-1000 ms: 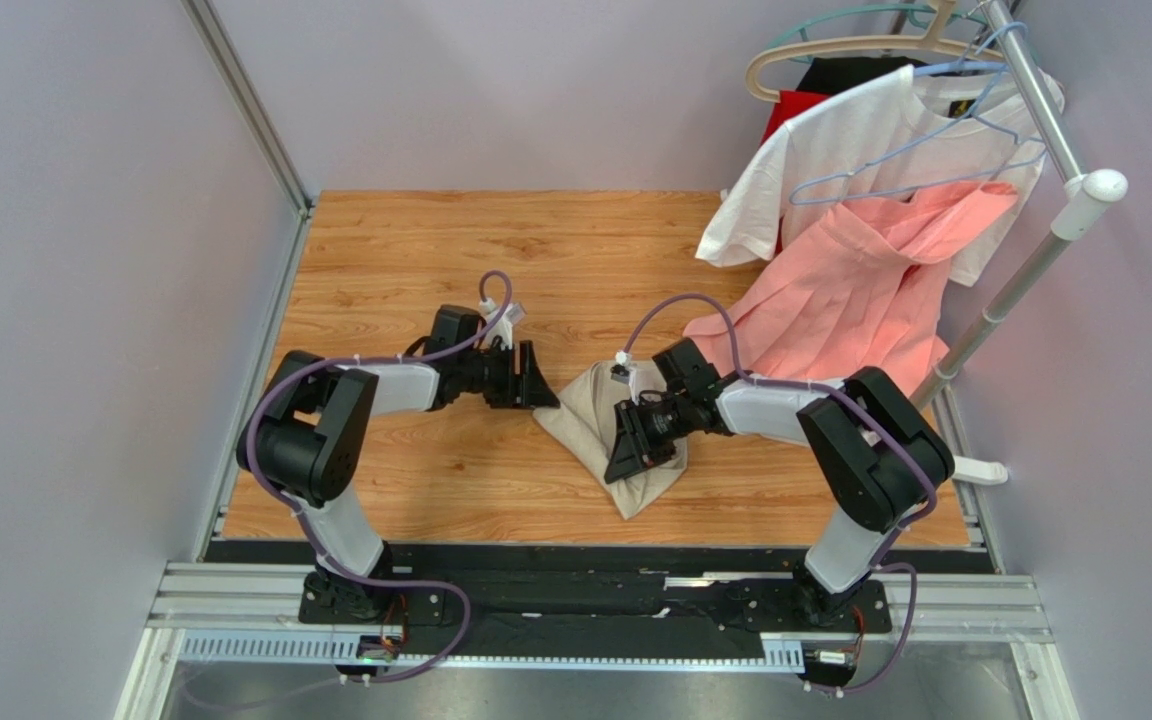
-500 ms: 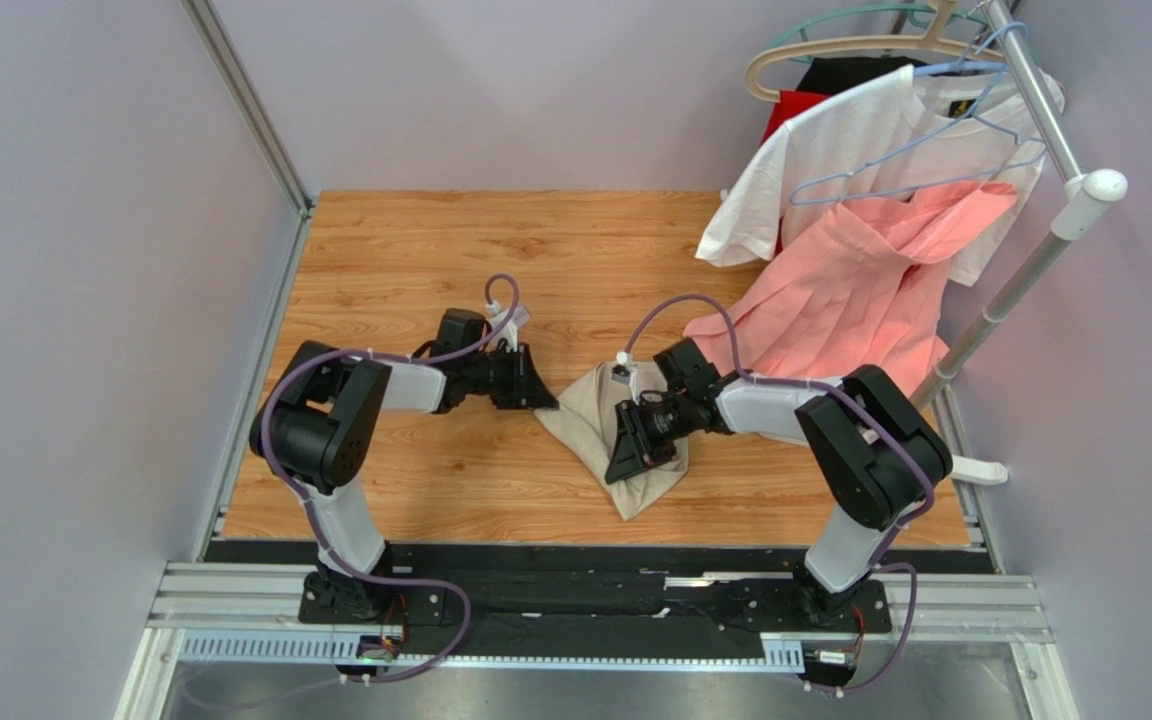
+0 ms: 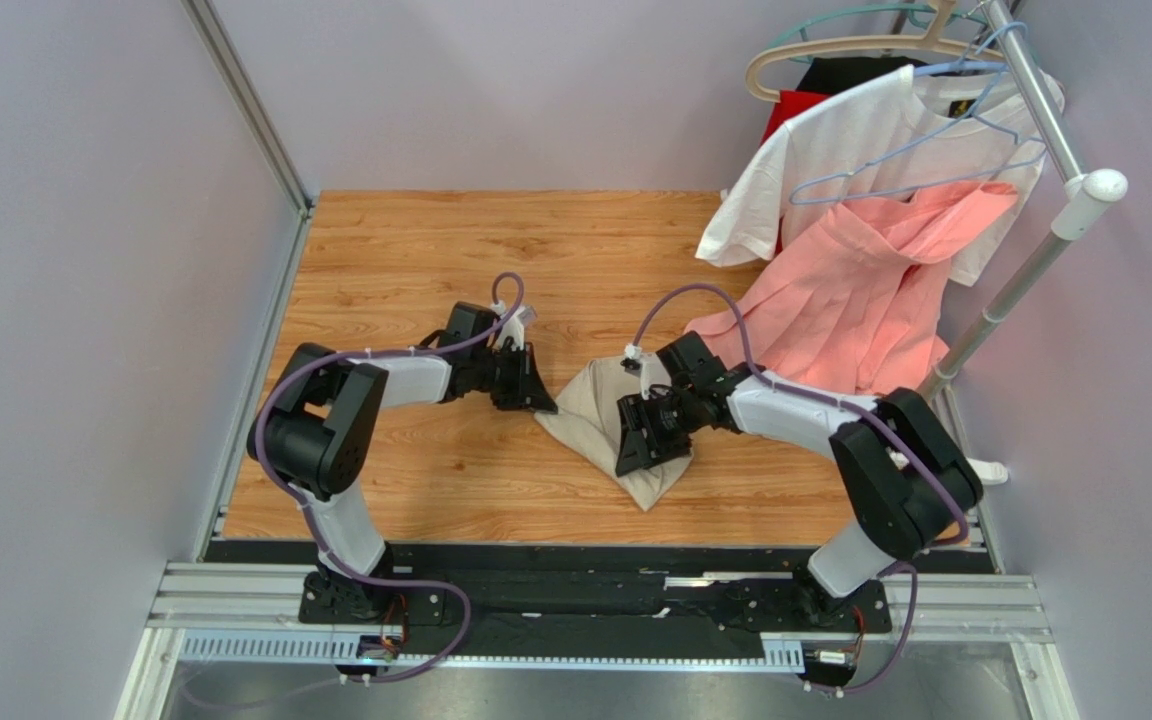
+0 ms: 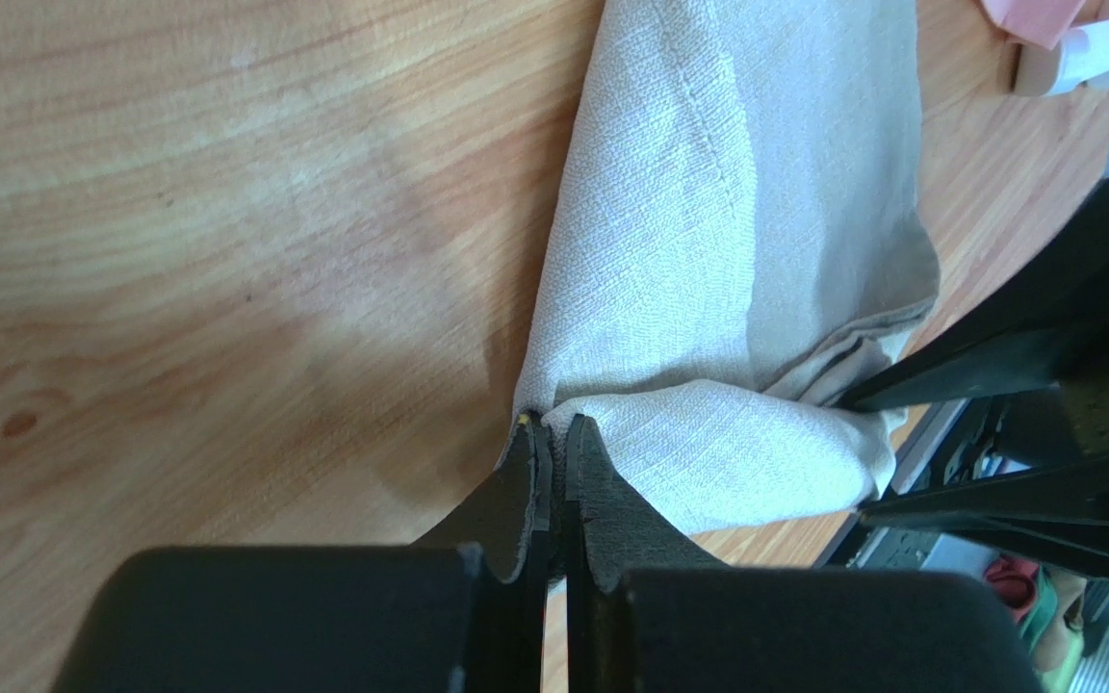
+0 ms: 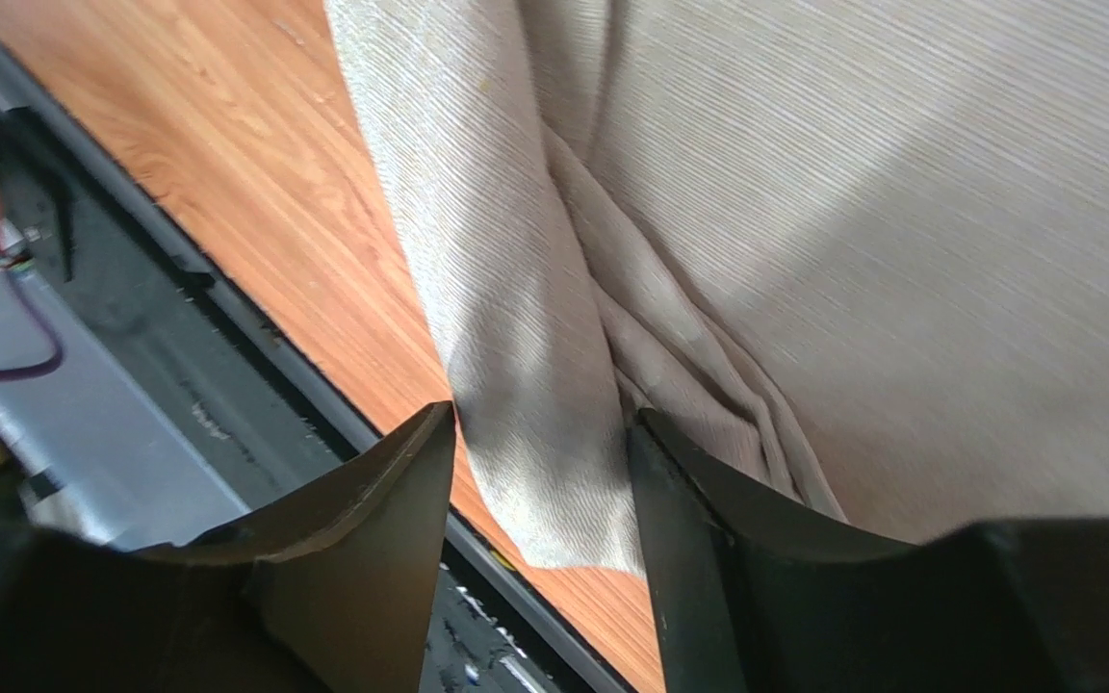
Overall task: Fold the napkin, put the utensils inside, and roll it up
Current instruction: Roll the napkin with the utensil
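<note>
The beige napkin [image 3: 585, 413] lay bunched and folded over itself on the wooden bench [image 3: 387, 255], near the middle and toward its front edge, with a narrow tip pointing at the arms' bases.

The left gripper [image 3: 537, 393] reached in from the left at the napkin's left corner. In the left wrist view its fingers [image 4: 517, 498] were pressed together with no gap. The cloth's folds drew to a point right at their tips, so it appeared to be pinching that corner against the bench.

The right gripper [image 3: 636, 455] sat over the napkin's right, lower part. In the right wrist view its two dark fingers [image 5: 372, 527] stood moderately apart, astride a raised ridge of gathered cloth that ran between them. The cloth reached both inner faces, but the jaws did not look clamped on it. Beyond the fingertips the napkin's narrow end ran close to the bench's front edge and the black rail below it.

At the far right a white T-shirt [image 3: 838, 143] and a salmon-pink garment [image 3: 853, 300] hung from a rack [image 3: 1010, 293], and the pink hem draped close behind the right arm.
</note>
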You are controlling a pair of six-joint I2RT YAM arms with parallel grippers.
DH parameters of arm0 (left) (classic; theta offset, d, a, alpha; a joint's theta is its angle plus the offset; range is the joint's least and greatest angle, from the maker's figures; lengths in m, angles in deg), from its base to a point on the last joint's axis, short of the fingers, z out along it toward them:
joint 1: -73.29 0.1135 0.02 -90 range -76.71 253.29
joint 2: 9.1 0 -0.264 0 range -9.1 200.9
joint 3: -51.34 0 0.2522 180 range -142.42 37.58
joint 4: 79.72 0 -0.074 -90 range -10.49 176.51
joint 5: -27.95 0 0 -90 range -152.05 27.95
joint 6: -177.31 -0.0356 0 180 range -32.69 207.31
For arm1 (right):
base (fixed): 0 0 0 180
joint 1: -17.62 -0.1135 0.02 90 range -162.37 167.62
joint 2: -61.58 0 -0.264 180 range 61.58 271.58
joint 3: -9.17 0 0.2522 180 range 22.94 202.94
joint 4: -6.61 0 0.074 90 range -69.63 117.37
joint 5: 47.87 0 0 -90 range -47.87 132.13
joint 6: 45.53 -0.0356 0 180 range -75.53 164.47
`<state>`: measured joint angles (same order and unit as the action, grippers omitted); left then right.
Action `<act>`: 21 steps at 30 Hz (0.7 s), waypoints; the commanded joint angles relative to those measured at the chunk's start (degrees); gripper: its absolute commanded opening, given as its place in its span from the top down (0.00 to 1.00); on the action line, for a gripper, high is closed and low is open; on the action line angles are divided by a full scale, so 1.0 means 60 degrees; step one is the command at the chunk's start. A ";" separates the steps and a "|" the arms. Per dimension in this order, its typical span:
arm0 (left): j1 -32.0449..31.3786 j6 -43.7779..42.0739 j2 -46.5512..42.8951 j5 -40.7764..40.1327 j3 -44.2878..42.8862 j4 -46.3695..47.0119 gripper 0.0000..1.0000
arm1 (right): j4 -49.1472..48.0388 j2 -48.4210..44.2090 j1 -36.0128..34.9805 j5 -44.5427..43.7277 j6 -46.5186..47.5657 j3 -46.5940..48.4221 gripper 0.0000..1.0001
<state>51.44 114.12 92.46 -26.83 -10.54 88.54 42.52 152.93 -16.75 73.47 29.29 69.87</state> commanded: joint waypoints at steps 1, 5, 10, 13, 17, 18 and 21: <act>0.0052 -0.0264 -0.0403 -0.0524 -0.0169 -0.0952 1.00 | 0.0879 -0.1117 -0.0378 -0.2012 0.0172 -0.0307 0.44; 0.0052 -0.0337 -0.0476 -0.0450 -0.0169 -0.1083 1.00 | 0.0615 -0.1894 -0.0965 -0.2921 0.0317 -0.0587 0.41; 0.0052 -0.0439 -0.0535 -0.0407 -0.0257 -0.1260 1.00 | 0.0381 -0.1881 -0.1915 -0.4048 0.0742 -0.0440 0.40; 0.0052 -0.0469 -0.0520 -0.0377 -0.0300 -0.1333 1.00 | -0.0042 -0.1968 -0.2356 -0.4591 0.0874 -0.0426 0.39; 0.0052 -0.0498 -0.0505 -0.0319 -0.0286 -0.1348 1.00 | -0.0045 -0.1691 -0.2387 -0.4899 0.0962 -0.0279 0.37; 0.0052 -0.0498 -0.0505 -0.0319 -0.0286 -0.1362 1.00 | -0.0045 -0.1502 -0.2401 -0.4914 0.1064 -0.0236 0.38; 0.0052 -0.0527 -0.0505 -0.0319 -0.0301 -0.1406 1.00 | 0.0028 -0.1222 -0.2372 -0.4594 0.1109 -0.0133 0.38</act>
<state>51.58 112.70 90.86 -28.27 -11.19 82.39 44.64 143.53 -31.06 47.50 34.05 66.99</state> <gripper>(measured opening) 0.019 0.623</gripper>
